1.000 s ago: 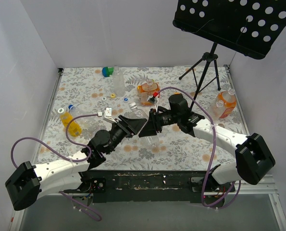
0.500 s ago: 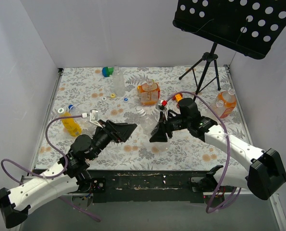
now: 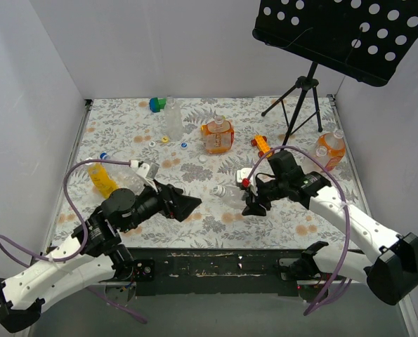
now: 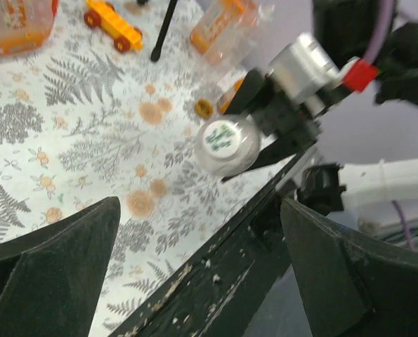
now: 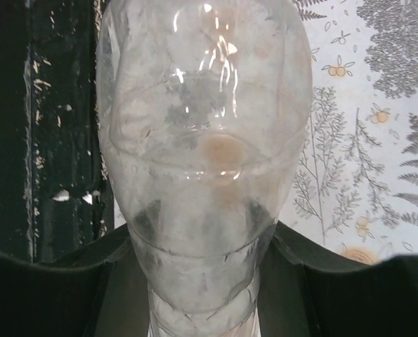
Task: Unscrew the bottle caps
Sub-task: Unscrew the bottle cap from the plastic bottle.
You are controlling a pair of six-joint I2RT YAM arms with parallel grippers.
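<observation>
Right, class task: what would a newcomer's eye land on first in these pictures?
Probably the clear plastic bottle clamped in the right pincer near the front edge of the floral-print table, its white screw cap aimed at the open left pincer. Next, the big black perforated music stand looming over the back right corner.

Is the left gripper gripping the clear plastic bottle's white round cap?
No; the left gripper stands wide open, the white round cap lying beyond its fingers.
</observation>
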